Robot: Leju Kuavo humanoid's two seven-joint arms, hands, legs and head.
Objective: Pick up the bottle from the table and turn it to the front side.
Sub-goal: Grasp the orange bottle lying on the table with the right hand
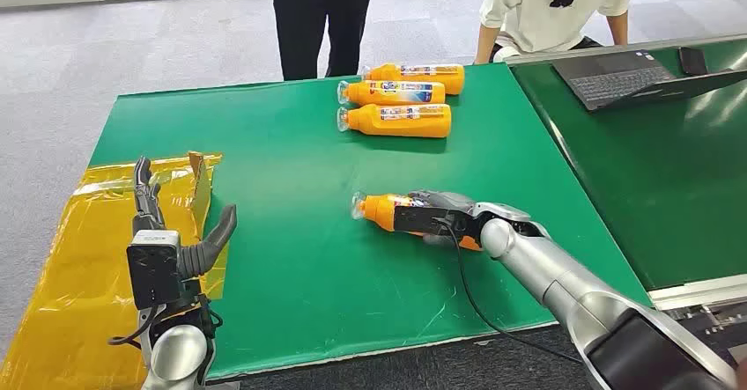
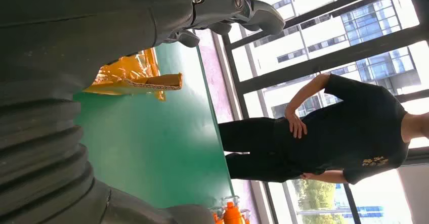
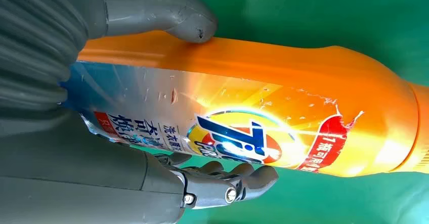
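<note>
From my head view, my right hand point(image 1: 438, 215) was open around an orange detergent bottle point(image 1: 385, 209) that lay on its side on the green table point(image 1: 291, 179), right of centre, its clear cap pointing left. My left hand point(image 1: 167, 231) was raised over the near left corner, fingers spread and holding nothing. Beneath it a yellow plastic sheet point(image 1: 79, 267) covered the left end of the table, with a cardboard flap point(image 1: 201, 187) standing at its edge. Three more orange bottles point(image 1: 401, 97) lay side by side at the far edge, in front of two people. A laptop point(image 1: 630, 75) sat on the adjoining table to the right.

From my left wrist view, my fingers point(image 2: 238, 9) were apart, with nothing between them, above the table edge; a person in black point(image 2: 324, 138) stood by the windows.

From my right wrist view, my thumb point(image 3: 167, 14) was on one side of the bottle point(image 3: 283, 102) and my fingers point(image 3: 222, 183) on the other, the printed label facing the camera.
</note>
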